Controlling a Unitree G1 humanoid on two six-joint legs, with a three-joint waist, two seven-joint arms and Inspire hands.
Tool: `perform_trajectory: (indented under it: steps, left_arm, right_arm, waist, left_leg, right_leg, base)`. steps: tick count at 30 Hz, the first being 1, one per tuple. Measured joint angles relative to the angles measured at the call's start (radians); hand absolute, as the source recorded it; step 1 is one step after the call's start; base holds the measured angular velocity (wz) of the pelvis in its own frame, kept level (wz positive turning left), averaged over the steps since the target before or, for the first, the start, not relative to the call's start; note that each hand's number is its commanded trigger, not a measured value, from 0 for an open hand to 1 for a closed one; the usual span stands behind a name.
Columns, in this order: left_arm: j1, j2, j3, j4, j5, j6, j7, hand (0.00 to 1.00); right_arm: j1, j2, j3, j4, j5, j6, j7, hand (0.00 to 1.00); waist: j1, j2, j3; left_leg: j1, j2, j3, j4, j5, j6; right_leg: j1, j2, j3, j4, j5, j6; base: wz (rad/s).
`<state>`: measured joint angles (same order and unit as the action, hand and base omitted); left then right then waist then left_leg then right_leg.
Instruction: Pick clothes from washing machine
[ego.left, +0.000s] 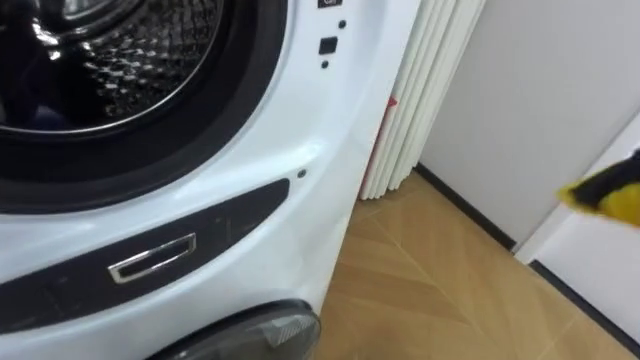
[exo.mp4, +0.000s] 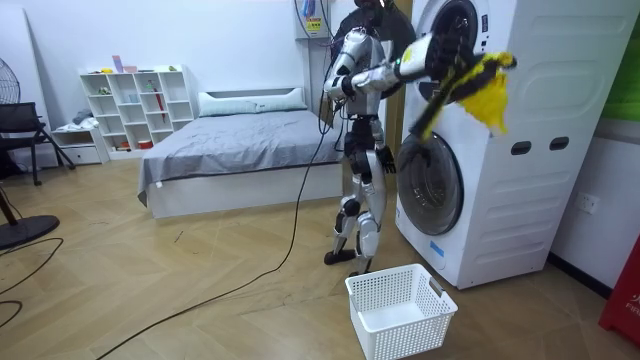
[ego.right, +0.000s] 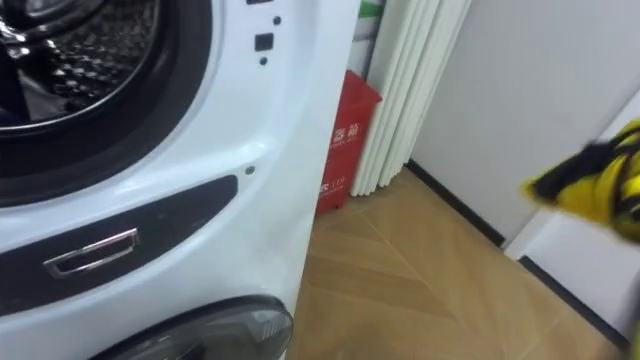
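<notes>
Room view: the right hand (exo.mp4: 446, 58) is half lost in one yellow-black cloth (exo.mp4: 482, 88), held up beside the upper of the washer's (exo.mp4: 540, 120) two drums; its grip can't be told. The left hand (exo.mp4: 330, 92), low by the hip, is too small to judge. One basket (exo.mp4: 400, 310) stands by the feet. The eye views cut the cloth off at their right edge

Both eye views look from the robot's head, very near, down along the front of the washing machine (ego.left: 250, 190). The drum (ego.left: 110, 60) is at their upper left and the floor (ego.left: 430, 290) at their right. The room view stands well off and faces the robot's side. It shares with them that machine front and the floor.
</notes>
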<state>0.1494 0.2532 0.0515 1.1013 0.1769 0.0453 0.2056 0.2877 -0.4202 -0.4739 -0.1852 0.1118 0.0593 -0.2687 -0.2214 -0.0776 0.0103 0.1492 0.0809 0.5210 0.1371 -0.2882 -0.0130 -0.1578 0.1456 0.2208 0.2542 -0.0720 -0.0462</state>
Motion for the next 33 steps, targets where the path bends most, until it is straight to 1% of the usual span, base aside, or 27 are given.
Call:
perform_trajectory:
  steps: [1, 3, 4, 6, 7, 8, 9, 10, 11, 12, 14, 15, 16, 17, 18, 19, 20, 21, 22, 23, 24, 26, 27, 28, 30, 32, 33]
  left_arm:
    - [-0.004, 0.0, -0.018, 0.001, -0.008, 0.0, 0.0, 0.0]
    - [-0.016, -0.006, -0.047, 0.0, -0.028, 0.0, -0.002, 0.0]
    - [-0.019, -0.008, -0.048, 0.0, -0.028, 0.0, -0.003, 0.0]
    - [-0.023, -0.012, -0.059, -0.002, -0.029, -0.002, -0.004, 0.0]
    - [-0.025, -0.01, -0.059, 0.0, -0.033, -0.001, -0.004, 0.0]
    - [-0.025, -0.007, -0.063, 0.002, -0.06, 0.0, -0.004, 0.0]
    - [-0.025, -0.006, -0.07, 0.003, -0.089, 0.0, -0.004, 0.0]
    - [-0.03, -0.007, -0.082, 0.005, -0.11, 0.0, -0.004, 0.0]
    - [-0.036, -0.007, -0.091, 0.012, -0.117, -0.001, -0.004, 0.0]
    - [-0.049, -0.007, -0.109, 0.023, -0.127, 0.0, -0.005, 0.0]
    - [-0.064, -0.008, -0.135, 0.04, -0.138, 0.002, -0.005, 0.0]
    - [-0.069, -0.008, -0.157, 0.039, -0.153, 0.002, -0.014, 0.0]
    - [-0.07, -0.009, -0.175, 0.037, -0.175, 0.0, -0.023, 0.0]
    - [-0.071, -0.01, -0.177, 0.037, -0.182, 0.0, -0.024, 0.0]
    - [-0.072, -0.01, -0.176, 0.037, -0.185, 0.001, -0.024, 0.0]
    - [-0.075, -0.014, -0.178, 0.038, -0.185, 0.001, -0.025, 0.0]
    - [-0.077, -0.016, -0.183, 0.038, -0.185, 0.002, -0.025, 0.0]
    - [-0.085, -0.021, -0.184, 0.04, -0.185, 0.005, -0.028, 0.0]
    - [-0.091, -0.024, -0.184, 0.04, -0.185, 0.008, -0.029, 0.0]
    - [-0.104, -0.028, -0.184, 0.041, -0.185, 0.013, -0.031, 0.0]
    - [-0.118, -0.032, -0.184, 0.043, -0.185, 0.013, -0.032, 0.0]
    - [-0.141, -0.032, -0.193, 0.045, -0.185, 0.013, -0.031, 0.0]
    - [-0.154, -0.033, -0.196, 0.045, -0.186, 0.013, -0.03, 0.0]
    - [-0.168, -0.033, -0.205, 0.045, -0.188, 0.013, -0.026, 0.0]
    - [-0.189, -0.033, -0.221, 0.049, -0.211, 0.012, -0.02, 0.0]
    - [-0.203, -0.033, -0.223, 0.055, -0.246, 0.008, -0.02, 0.0]
    - [-0.204, -0.034, -0.223, 0.057, -0.263, -0.001, -0.02, 0.0]
  right_arm:
    - [-0.001, 0.003, 0.012, 0.016, 0.001, 0.0, 0.0, 1.0]
    - [-0.001, 0.025, 0.056, 0.059, 0.009, 0.001, 0.014, 1.0]
    - [-0.001, 0.034, 0.063, 0.066, 0.013, 0.001, 0.02, 1.0]
    - [-0.004, 0.043, 0.092, 0.108, 0.048, -0.006, 0.034, 1.0]
    - [-0.006, 0.043, 0.102, 0.133, 0.067, -0.015, 0.034, 1.0]
    - [-0.008, 0.044, 0.12, 0.183, 0.112, -0.017, 0.035, 1.0]
    - [-0.01, 0.045, 0.137, 0.231, 0.134, -0.017, 0.036, 1.0]
    - [-0.022, 0.051, 0.147, 0.286, 0.149, -0.019, 0.042, 1.0]
    - [-0.029, 0.053, 0.152, 0.319, 0.153, -0.021, 0.043, 1.0]
    - [-0.042, 0.058, 0.164, 0.396, 0.154, -0.025, 0.042, 1.0]
    - [-0.061, 0.073, 0.178, 0.513, 0.162, -0.026, 0.039, 1.0]
    - [-0.073, 0.084, 0.18, 0.58, 0.174, -0.026, 0.039, 1.0]
    - [-0.089, 0.089, 0.18, 0.631, 0.176, -0.026, 0.037, 1.0]
    - [-0.098, 0.093, 0.18, 0.65, 0.176, -0.026, 0.034, 1.0]
    - [-0.115, 0.098, 0.181, 0.678, 0.175, -0.027, 0.024, 1.0]
    - [-0.134, 0.098, 0.181, 0.709, 0.172, -0.044, 0.01, 1.0]
    - [-0.145, 0.098, 0.181, 0.73, 0.17, -0.057, 0.002, 1.0]
    - [-0.174, 0.098, 0.181, 0.767, 0.173, -0.072, -0.007, 1.0]
    - [-0.187, 0.098, 0.181, 0.781, 0.174, -0.078, -0.013, 1.0]
    - [-0.217, 0.097, 0.181, 0.81, 0.174, -0.091, -0.019, 1.0]
    - [-0.246, 0.097, 0.181, 0.848, 0.174, -0.109, -0.021, 1.0]
    - [-0.289, 0.097, 0.185, 0.916, 0.175, -0.132, -0.028, 1.0]
    - [-0.312, 0.097, 0.196, 0.934, 0.175, -0.135, -0.032, 1.0]
    - [-0.332, 0.095, 0.212, 0.955, 0.175, -0.153, -0.037, 1.0]
    - [-0.359, 0.094, 0.224, 0.996, 0.17, -0.171, -0.04, 1.0]
    - [-0.373, 0.094, 0.225, 1.027, 0.156, -0.171, -0.047, 1.0]
    - [-0.382, 0.094, 0.225, 1.04, 0.151, -0.172, -0.056, 1.0]
  waist:
    - [0.001, 0.003, 0.0012]
    - [0.005, 0.015, -0.0047]
    - [0.005, 0.021, -0.0043]
    - [0.007, 0.052, -0.0003]
    - [0.007, 0.058, -0.0012]
    - [0.007, 0.066, -0.0024]
    - [0.006, 0.076, -0.0066]
    - [0.007, 0.083, -0.005]
    - [0.005, 0.087, -0.0063]
    - [0.003, 0.093, -0.0072]
    - [0.001, 0.102, -0.0045]
    - [-0.003, 0.114, -0.0039]
    - [-0.011, 0.129, -0.0057]
    - [-0.017, 0.136, -0.0052]
    - [-0.024, 0.147, -0.0044]
    - [-0.031, 0.163, -0.0011]
    - [-0.035, 0.171, -0.0017]
    - [-0.045, 0.185, 0.001]
    - [-0.045, 0.191, 0.0022]
    - [-0.046, 0.203, 0.0062]
    - [-0.047, 0.215, 0.0082]
    - [-0.046, 0.222, 0.0115]
    - [-0.045, 0.225, 0.0128]
    - [-0.045, 0.231, 0.0118]
    - [-0.045, 0.235, 0.0118]
    - [-0.045, 0.235, 0.0119]
    - [-0.044, 0.235, 0.0118]
  left_leg:
    - [-0.004, 0.0, 0.001, 0.0, 0.0, 0.0]
    - [-0.024, 0.0, 0.015, 0.006, 0.0, 0.001]
    - [-0.029, 0.0, 0.019, 0.011, 0.0, 0.001]
    - [-0.035, -0.001, 0.029, 0.02, 0.0, 0.001]
    - [-0.036, -0.001, 0.029, 0.024, 0.0, 0.001]
    - [-0.038, -0.001, 0.032, 0.03, 0.0, 0.001]
    - [-0.05, -0.002, 0.038, 0.031, 0.0, 0.001]
    - [-0.063, -0.005, 0.05, 0.032, 0.0, 0.001]
    - [-0.072, -0.006, 0.053, 0.033, 0.0, 0.001]
    - [-0.085, -0.007, 0.053, 0.033, 0.0, 0.001]
    - [-0.094, -0.007, 0.053, 0.033, 0.0, 0.0]
    - [-0.105, -0.007, 0.059, 0.035, 0.0, 0.0]
    - [-0.119, -0.009, 0.064, 0.036, 0.0, 0.001]
    - [-0.126, -0.01, 0.067, 0.039, 0.0, 0.001]
    - [-0.143, -0.012, 0.077, 0.048, 0.0, 0.001]
    - [-0.162, -0.012, 0.083, 0.055, 0.0, 0.001]
    - [-0.174, -0.013, 0.083, 0.059, 0.0, 0.001]
    - [-0.193, -0.016, 0.082, 0.062, 0.0, 0.001]
    - [-0.203, -0.018, 0.082, 0.062, 0.0, 0.002]
    - [-0.223, -0.023, 0.081, 0.062, 0.003, 0.006]
    - [-0.245, -0.025, 0.081, 0.064, 0.005, 0.009]
    - [-0.274, -0.03, 0.082, 0.068, 0.007, 0.014]
    - [-0.295, -0.036, 0.083, 0.068, 0.012, 0.021]
    - [-0.319, -0.04, 0.082, 0.069, 0.015, 0.025]
    - [-0.343, -0.042, 0.08, 0.069, 0.019, 0.027]
    - [-0.351, -0.045, 0.08, 0.069, 0.024, 0.027]
    - [-0.355, -0.047, 0.082, 0.069, 0.026, 0.027]
  right_leg:
    - [-0.005, 0.0, 0.002, 0.0, 0.001, 0.001]
    - [-0.029, 0.002, 0.015, 0.0, 0.006, 0.003]
    - [-0.035, 0.002, 0.019, 0.0, 0.006, 0.003]
    - [-0.042, 0.005, 0.029, 0.0, 0.007, 0.004]
    - [-0.042, 0.006, 0.03, 0.0, 0.007, 0.004]
    - [-0.043, 0.007, 0.032, 0.0, 0.006, 0.004]
    - [-0.056, 0.01, 0.041, 0.001, 0.007, 0.004]
    - [-0.074, 0.012, 0.052, 0.007, 0.007, 0.003]
    - [-0.084, 0.012, 0.054, 0.007, 0.008, 0.003]
    - [-0.102, 0.013, 0.057, 0.015, 0.009, 0.003]
    - [-0.114, 0.016, 0.059, 0.02, 0.009, 0.003]
    - [-0.125, 0.016, 0.062, 0.02, 0.01, 0.002]
    - [-0.14, 0.015, 0.063, 0.023, 0.01, 0.003]
    - [-0.148, 0.015, 0.066, 0.027, 0.011, 0.004]
    - [-0.17, 0.016, 0.075, 0.037, 0.011, 0.005]
    - [-0.187, 0.015, 0.079, 0.035, 0.016, 0.008]
    - [-0.198, 0.015, 0.081, 0.035, 0.019, 0.009]
    - [-0.218, 0.014, 0.085, 0.038, 0.023, 0.011]
    - [-0.231, 0.014, 0.089, 0.04, 0.025, 0.012]
    - [-0.254, 0.013, 0.094, 0.043, 0.031, 0.014]
    - [-0.277, 0.01, 0.095, 0.046, 0.037, 0.016]
    - [-0.314, 0.008, 0.095, 0.066, 0.037, 0.016]
    - [-0.34, 0.005, 0.097, 0.078, 0.037, 0.017]
    - [-0.367, 0.004, 0.102, 0.078, 0.04, 0.019]
    - [-0.389, 0.004, 0.11, 0.085, 0.046, 0.019]
    - [-0.4, 0.007, 0.119, 0.089, 0.046, 0.019]
    - [-0.406, 0.01, 0.129, 0.091, 0.046, 0.02]
  base:
    - [-0.1]
    - [-0.17]
    - [-0.21]
    - [-0.21]
    - [-0.19]
    - [-0.18]
    - [-0.23]
    - [-0.19]
    - [-0.15]
    - [-0.07]
    - [-0.06]
    - [-0.07]
    - [-0.08]
    - [-0.16]
    - [-0.21]
    - [-0.2]
    - [-0.14]
    - [-0.11]
    - [-0.15]
    - [-0.12]
    - [-0.07]
    - [0.04]
    - [0.04]
    - [0.0]
    - [0.03]
    - [0.03]
    - [-0.09]
